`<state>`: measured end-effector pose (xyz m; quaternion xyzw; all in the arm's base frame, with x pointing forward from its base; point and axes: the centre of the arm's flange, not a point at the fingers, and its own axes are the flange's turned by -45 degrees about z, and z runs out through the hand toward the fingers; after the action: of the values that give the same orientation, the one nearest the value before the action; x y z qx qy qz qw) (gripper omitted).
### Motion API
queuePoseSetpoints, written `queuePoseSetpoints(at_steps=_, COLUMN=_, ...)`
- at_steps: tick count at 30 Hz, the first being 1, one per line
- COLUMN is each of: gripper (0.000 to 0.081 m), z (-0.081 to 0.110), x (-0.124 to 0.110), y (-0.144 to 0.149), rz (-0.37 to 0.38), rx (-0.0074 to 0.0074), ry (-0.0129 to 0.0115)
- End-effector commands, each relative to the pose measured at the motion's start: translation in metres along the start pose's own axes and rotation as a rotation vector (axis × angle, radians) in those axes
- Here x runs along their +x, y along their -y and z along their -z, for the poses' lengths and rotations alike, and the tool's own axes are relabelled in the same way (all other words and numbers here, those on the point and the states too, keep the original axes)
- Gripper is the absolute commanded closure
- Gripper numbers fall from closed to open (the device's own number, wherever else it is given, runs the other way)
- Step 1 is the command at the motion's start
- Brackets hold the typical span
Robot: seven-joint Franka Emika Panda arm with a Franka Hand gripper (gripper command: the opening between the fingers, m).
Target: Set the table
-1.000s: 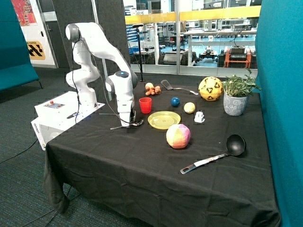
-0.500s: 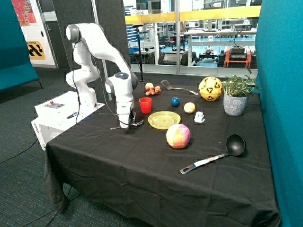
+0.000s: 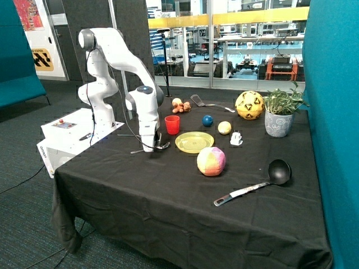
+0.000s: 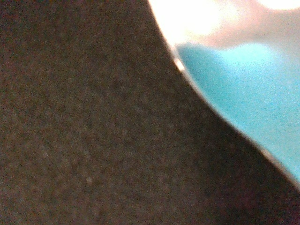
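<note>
The table is a large square covered in black cloth. A metal spoon lies on it beside the yellow plate and in front of the red cup. My gripper points straight down and is right at the spoon's handle, close to the cloth. In the wrist view the spoon's shiny bowl fills one corner and mirrors the teal wall, very close to the lens, with black cloth around it.
A pink-and-yellow ball and a black ladle lie nearer the front. Behind the plate are a blue ball, a small yellow ball, a white item, a spatula, a yellow football and a potted plant.
My wrist has sunk a little lower over the spoon's handle. The spoon and the other things have not moved.
</note>
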<state>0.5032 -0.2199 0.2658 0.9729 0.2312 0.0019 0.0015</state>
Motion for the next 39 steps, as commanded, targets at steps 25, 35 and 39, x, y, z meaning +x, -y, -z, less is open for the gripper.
queuePoseSetpoints(at_steps=25, gripper=0.0808, z=0.011, x=0.002, y=0.011, rz=0.003, rx=0.0038, ry=0.0029)
queuePoseSetpoints(at_steps=35, gripper=0.0808, z=0.028, x=0.008, y=0.015, rz=0.004, rx=0.0038, ry=0.0029)
queuePoseSetpoints(at_steps=39, gripper=0.0808, z=0.032, x=0.007, y=0.017, rz=-0.006, rx=0.0038, ry=0.0029)
